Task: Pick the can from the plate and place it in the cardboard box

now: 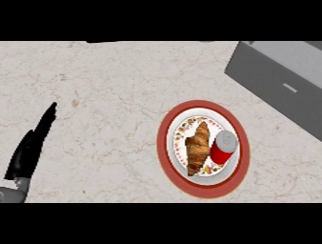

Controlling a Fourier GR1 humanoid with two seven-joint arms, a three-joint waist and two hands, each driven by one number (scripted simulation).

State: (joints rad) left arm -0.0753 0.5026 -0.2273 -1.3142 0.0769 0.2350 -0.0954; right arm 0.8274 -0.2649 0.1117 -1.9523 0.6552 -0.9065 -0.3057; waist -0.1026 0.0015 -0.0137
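A red can (223, 148) with a silver top stands upright on the right half of a red-rimmed plate (203, 190). A brown croissant (198, 147) lies on the plate just left of the can, touching or nearly touching it. The box (290, 81) looks grey and sits at the upper right, its near corner a short way above and right of the plate. My left hand (30, 147) rests at the lower left with straight fingers pointing up, far from the plate and holding nothing. My right hand does not show.
The pale marble counter (107, 95) stretches between my left hand and the plate. A dark edge runs along the counter's far side at the top.
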